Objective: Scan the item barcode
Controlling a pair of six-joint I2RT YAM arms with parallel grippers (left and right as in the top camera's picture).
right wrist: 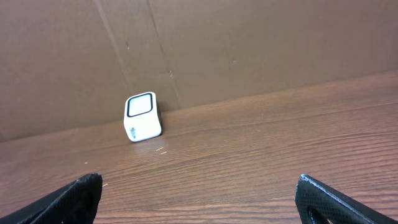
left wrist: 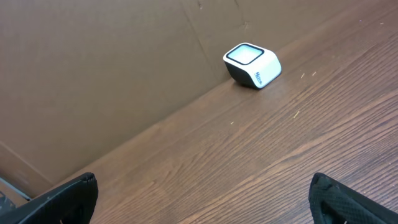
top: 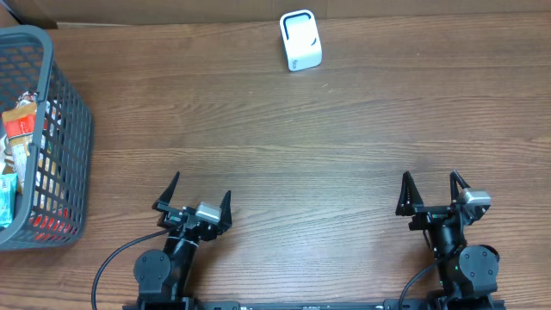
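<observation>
A white barcode scanner (top: 300, 40) with a dark window stands at the far edge of the wooden table; it also shows as the scanner (left wrist: 252, 65) in the left wrist view and the scanner (right wrist: 143, 116) in the right wrist view. Packaged items (top: 19, 138) lie inside the grey basket (top: 65, 103) at the left. My left gripper (top: 200, 197) rests open near the front edge, left of centre, nothing between its fingers (left wrist: 68, 199). My right gripper (top: 430, 190) rests open at the front right, its fingers (right wrist: 329, 200) wide apart and empty.
A brown cardboard wall (right wrist: 249, 43) runs along the back of the table behind the scanner. The basket takes up the left edge. Black cables (top: 112, 258) trail from the arm bases at the front.
</observation>
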